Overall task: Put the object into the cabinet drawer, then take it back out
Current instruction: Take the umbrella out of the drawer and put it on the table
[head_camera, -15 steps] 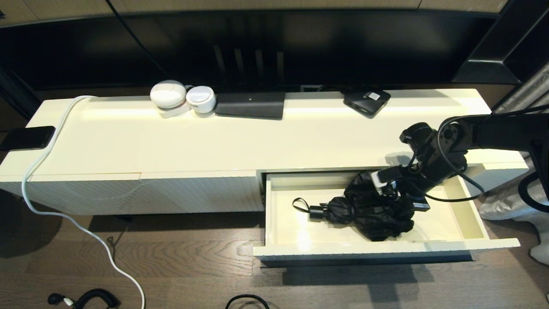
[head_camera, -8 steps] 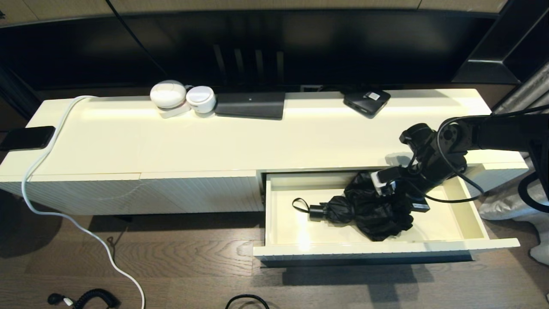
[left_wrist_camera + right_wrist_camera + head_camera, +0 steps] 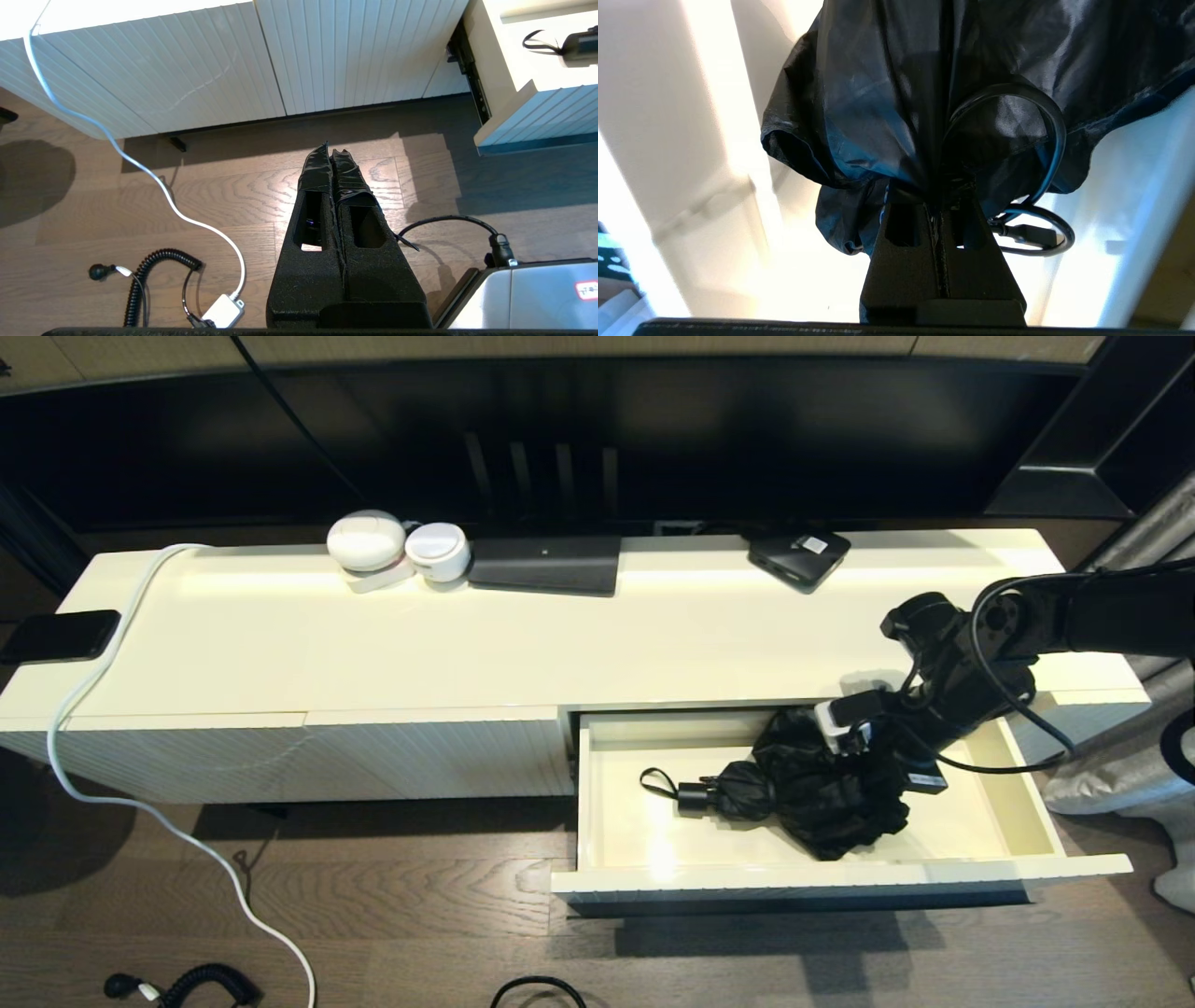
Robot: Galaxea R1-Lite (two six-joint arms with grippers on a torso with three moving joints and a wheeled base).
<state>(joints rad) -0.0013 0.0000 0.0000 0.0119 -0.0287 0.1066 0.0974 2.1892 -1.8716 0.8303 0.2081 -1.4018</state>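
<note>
The cabinet drawer (image 3: 840, 877) is pulled out at the right of the low white cabinet, showing its cream inside. In it lies a black folded umbrella (image 3: 812, 793), its handle and wrist strap (image 3: 658, 781) pointing left. My right gripper (image 3: 864, 756) reaches down into the drawer and is shut on the bunched umbrella fabric (image 3: 924, 93); in the right wrist view the gripper (image 3: 934, 184) bites into the cloth. My left gripper (image 3: 331, 151) is shut and empty, parked over the wooden floor left of the drawer (image 3: 528, 107).
On the cabinet top (image 3: 560, 644) sit two white round devices (image 3: 397, 549), a dark flat box (image 3: 544, 565) and a small black box (image 3: 798, 557). A white cable (image 3: 93, 681) drapes over the left end to the floor. A coiled black cord (image 3: 145, 270) lies on the floor.
My right gripper has closed on the umbrella in the drawer and risen slightly. The grip is now shut on the fabric.
</note>
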